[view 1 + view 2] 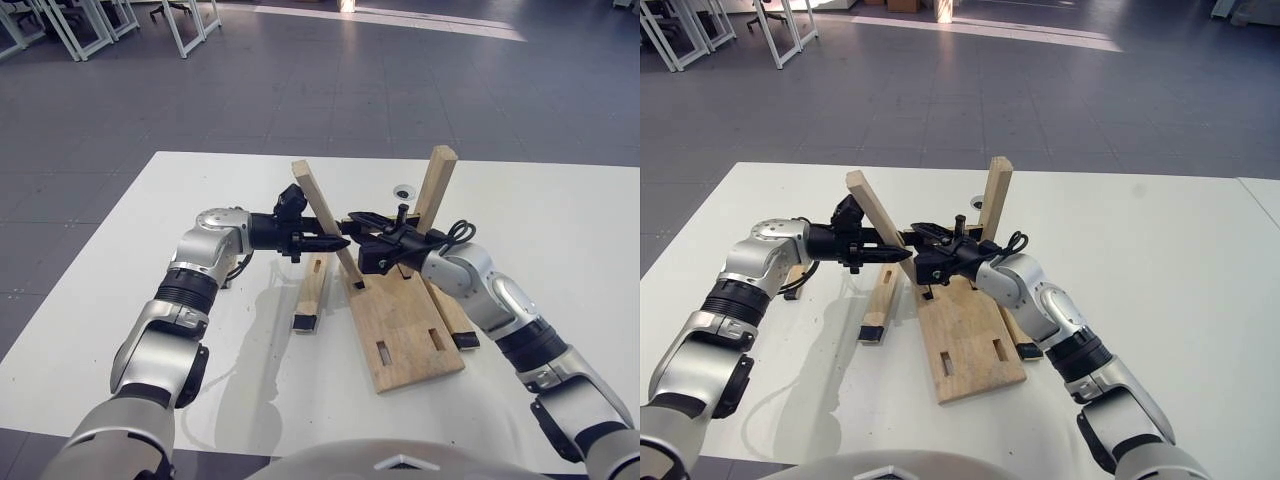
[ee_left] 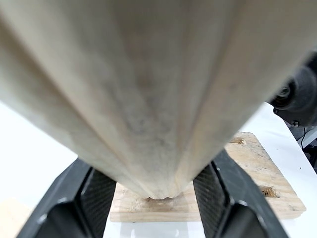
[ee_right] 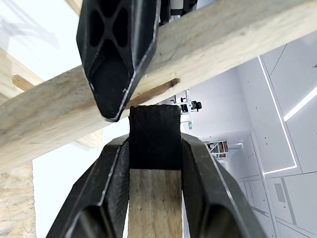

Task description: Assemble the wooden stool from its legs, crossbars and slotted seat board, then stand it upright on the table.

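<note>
At mid-table point(image 1: 560, 220), the slotted seat board point(image 1: 405, 330) is lying flat. Two legs are rising from its far end.

- The left leg point(image 1: 318, 200) is leaning away and to the robot's left. The right leg point(image 1: 437, 180) is standing nearly upright.
- The left gripper point(image 1: 335, 243) is clamping the left leg at mid-length, with a finger on either face.
- The right gripper point(image 3: 154, 144) is pinching a wooden bar point(image 3: 153, 198), probably a crossbar. The bar's black end cap point(image 3: 153, 136) is pointing at the leg's side slot point(image 3: 151, 92).
- Key relation: the cap is sitting just beside the slot and not yet inside it. The bar's long axis is lying crosswise to the leg.
- Judgement: the right arm is doing the inserting while the left is bracing.
- A spare leg point(image 1: 312, 285) is lying on the table, left of the board.
</note>
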